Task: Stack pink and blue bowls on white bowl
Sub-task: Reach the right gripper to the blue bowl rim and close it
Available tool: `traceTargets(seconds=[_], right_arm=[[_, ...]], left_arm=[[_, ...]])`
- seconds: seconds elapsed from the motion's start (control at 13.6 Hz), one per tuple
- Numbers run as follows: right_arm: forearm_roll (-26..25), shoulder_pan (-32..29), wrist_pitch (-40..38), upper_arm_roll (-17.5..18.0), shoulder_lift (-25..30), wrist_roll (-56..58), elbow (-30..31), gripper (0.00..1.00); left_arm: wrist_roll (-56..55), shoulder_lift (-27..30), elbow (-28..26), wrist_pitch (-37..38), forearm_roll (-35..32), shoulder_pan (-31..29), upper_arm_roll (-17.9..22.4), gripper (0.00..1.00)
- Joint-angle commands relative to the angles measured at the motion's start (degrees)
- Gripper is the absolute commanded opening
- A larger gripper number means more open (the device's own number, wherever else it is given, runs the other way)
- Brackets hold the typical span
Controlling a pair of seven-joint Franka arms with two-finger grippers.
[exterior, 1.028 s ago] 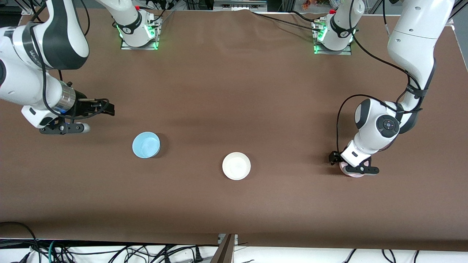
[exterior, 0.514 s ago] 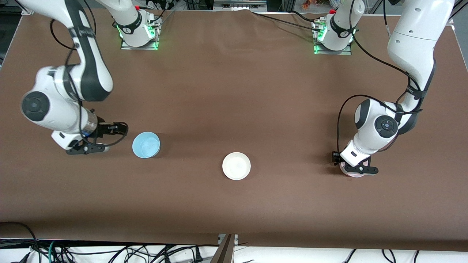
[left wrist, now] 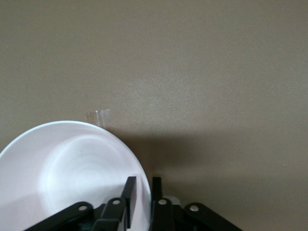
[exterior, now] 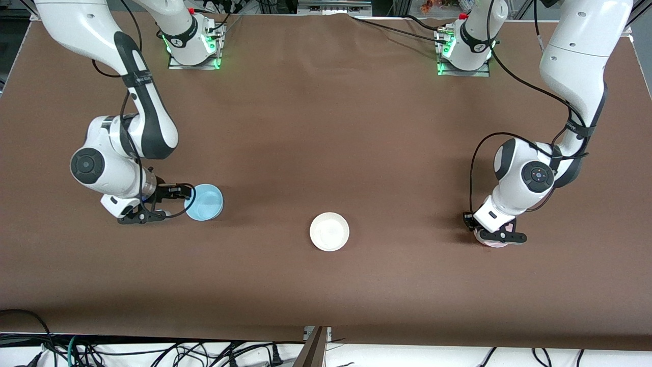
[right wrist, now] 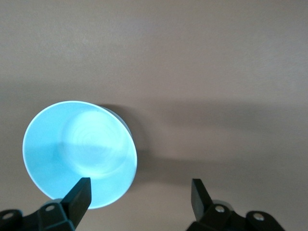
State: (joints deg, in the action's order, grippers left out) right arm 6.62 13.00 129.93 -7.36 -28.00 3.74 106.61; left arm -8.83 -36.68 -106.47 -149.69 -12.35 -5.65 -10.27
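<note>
The pink bowl (exterior: 493, 244) sits toward the left arm's end of the table, mostly hidden under the left gripper (exterior: 484, 230). In the left wrist view it looks whitish (left wrist: 72, 168), and the left gripper (left wrist: 143, 186) is closing on its rim, one finger inside and one outside. The blue bowl (exterior: 205, 202) stands toward the right arm's end. The right gripper (exterior: 177, 200) is low beside it and open. In the right wrist view one fingertip of the right gripper (right wrist: 140, 192) overlaps the blue bowl's (right wrist: 79, 154) edge. The white bowl (exterior: 329, 232) rests between them, nearer the front camera.
Both arm bases (exterior: 192, 48) (exterior: 464, 51) stand at the table's back edge with green lights. Cables (exterior: 153, 351) hang below the front edge. A scrap of clear tape (left wrist: 98, 115) lies on the brown cloth by the pink bowl.
The right arm has swung down and across to the blue bowl's edge. The left gripper's fingers are coming together on the pink bowl's rim; that arm has barely shifted.
</note>
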Motion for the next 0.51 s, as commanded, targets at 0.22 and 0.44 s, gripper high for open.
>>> traceTargets(seconds=[0.22,0.44], right_arm=[[1.55,0.36,4.19,0.50,-2.23,0.83,0.36,0.77],[1.64,0.36,4.28,0.50,-2.94,0.83,0.45,0.68]], left_arm=[[-0.83,0.12,-0.05,-0.52,-1.71,-0.33,-0.10,0.00],[-1.36,0.64,0.65,-0.17,-1.71,-0.24,-0.10,0.00]])
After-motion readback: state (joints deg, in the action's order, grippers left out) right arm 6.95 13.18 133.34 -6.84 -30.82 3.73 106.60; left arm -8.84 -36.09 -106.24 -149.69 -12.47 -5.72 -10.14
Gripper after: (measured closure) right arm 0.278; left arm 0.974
